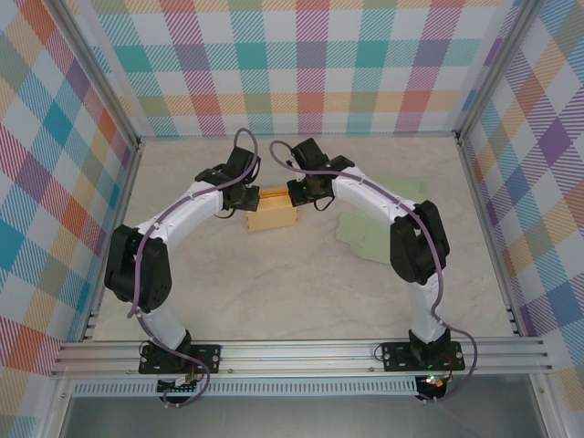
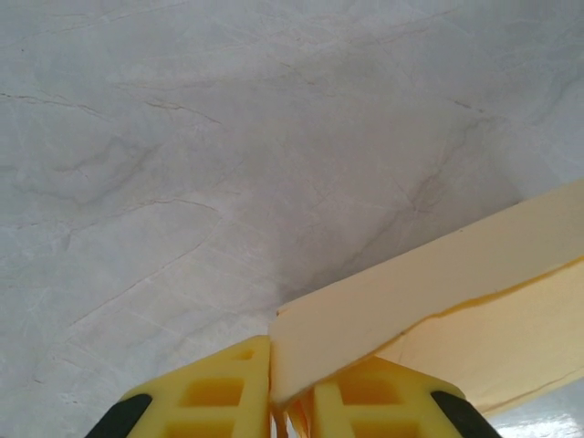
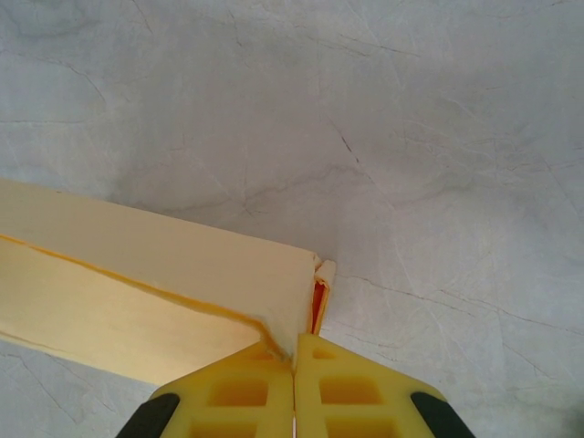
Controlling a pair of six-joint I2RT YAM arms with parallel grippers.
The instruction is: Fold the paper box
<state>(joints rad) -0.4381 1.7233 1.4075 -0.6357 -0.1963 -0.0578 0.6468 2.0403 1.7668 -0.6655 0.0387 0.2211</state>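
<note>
Clenching the paper box [image 1: 274, 213] 12 o'clock of table [image 1: 274, 301] centre, the left gripper [image 2: 272, 403] at its 9 o'clock end and right gripper [image 3: 294, 388] at 3 o'clock seemingly steady its walls for folding

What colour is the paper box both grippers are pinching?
Pale yellow paper box, clearest in the right wrist view.

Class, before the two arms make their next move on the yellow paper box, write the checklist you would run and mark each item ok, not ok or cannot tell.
1. Left gripper shut on one end of the paper box: ok.
2. Right gripper shut on the opposite end: ok.
3. Box wall between the grips straight, uncrumpled: ok.
4. Green sheet lying apart from the box: ok.
5. Box bottom flat on the table: cannot tell.
</note>
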